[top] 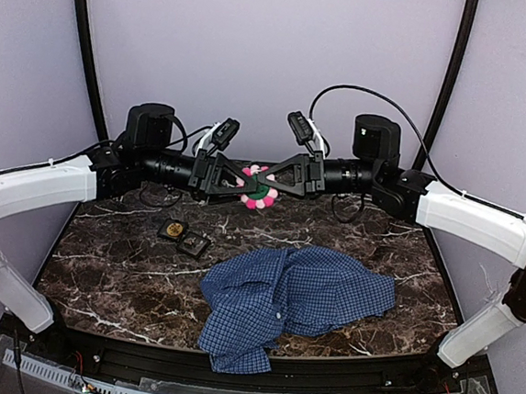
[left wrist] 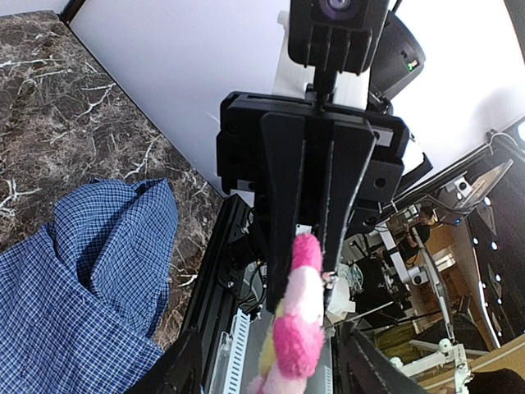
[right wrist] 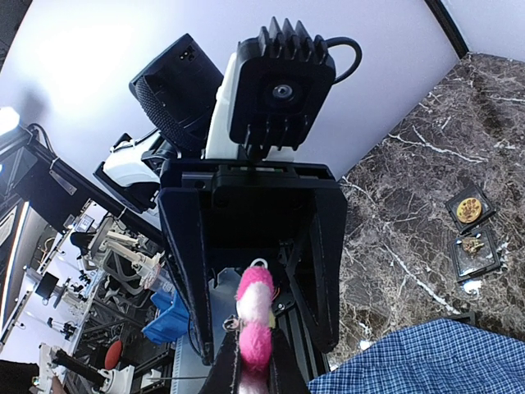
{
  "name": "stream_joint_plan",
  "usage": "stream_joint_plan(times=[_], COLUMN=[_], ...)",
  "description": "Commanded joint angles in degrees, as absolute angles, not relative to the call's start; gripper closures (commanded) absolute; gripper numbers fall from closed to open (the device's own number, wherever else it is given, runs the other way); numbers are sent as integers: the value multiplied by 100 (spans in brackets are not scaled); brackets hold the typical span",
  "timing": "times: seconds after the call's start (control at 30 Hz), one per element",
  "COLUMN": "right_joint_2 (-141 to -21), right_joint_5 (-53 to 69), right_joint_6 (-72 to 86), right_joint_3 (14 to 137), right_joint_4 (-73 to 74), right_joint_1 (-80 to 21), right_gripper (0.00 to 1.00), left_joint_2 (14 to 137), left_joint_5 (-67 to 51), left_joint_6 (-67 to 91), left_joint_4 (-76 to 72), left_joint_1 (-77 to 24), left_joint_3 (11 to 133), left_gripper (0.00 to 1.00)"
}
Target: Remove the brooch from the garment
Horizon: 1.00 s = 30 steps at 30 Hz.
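Both arms are raised and meet nose to nose at upper centre of the top view, above the far edge of the marble table [top: 100,266].

- Brooch [top: 260,189], pink and green pom-poms, is in the air between the two grippers, well apart from the blue check shirt [top: 300,297] crumpled at lower centre. It looks already free of the cloth.
- Right gripper [top: 270,180]: narrow, pinched on the brooch. In its wrist view the pink fluff sits between its own fingers at bottom centre.
- Left gripper [top: 249,181]: jaws apart, one either side of the brooch with a gap on each. No grip shows.
- Black tray [top: 184,236] with small ornaments lies at centre left, well apart from the brooch.

Risks for you from here:
- If you let go with the right before the left has bitten, the brooch drops. It could fall into the shirt folds or bounce off the table.
- The fluff is soft. A bite on pom-pom alone may slip, so aim for the firmer core.
- The fingertips are very close. Any advance while closing could knock finger on finger and jolt the brooch loose.
- If both grip and either arm pulls, the ornament may tear.
- I cannot see the pin, so mind it catching.
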State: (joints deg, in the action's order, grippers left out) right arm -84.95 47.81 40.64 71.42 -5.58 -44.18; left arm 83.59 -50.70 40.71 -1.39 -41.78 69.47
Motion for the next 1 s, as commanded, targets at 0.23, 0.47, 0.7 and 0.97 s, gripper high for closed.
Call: stream_joint_plan(times=[0.23, 0.47, 0.7, 0.97], right_joint_2=[-8604, -8613, -8594, -8293], right_joint_5=[4891, 4906, 4886, 4714], right_joint_6=[4061, 4033, 4118, 4237], right_joint_3=[7281, 7269, 7338, 7244], right_joint_4=[-724, -687, -772, -954], right_joint_1=[-4465, -4459, -4397, -4203], right_gripper=[100, 100, 95, 46], left_joint_2=[8503, 8526, 8512, 8475], left_joint_5=[-5284, -5366, -5461, -5531], left_joint_6=[4064, 4118, 4136, 4394], left_joint_4=[-230, -284, -306, -732], left_joint_1=[-4225, -4223, -4219, -4189], left_joint_3=[7137, 7129, 7077, 6921], left_gripper=[65, 88, 99, 99])
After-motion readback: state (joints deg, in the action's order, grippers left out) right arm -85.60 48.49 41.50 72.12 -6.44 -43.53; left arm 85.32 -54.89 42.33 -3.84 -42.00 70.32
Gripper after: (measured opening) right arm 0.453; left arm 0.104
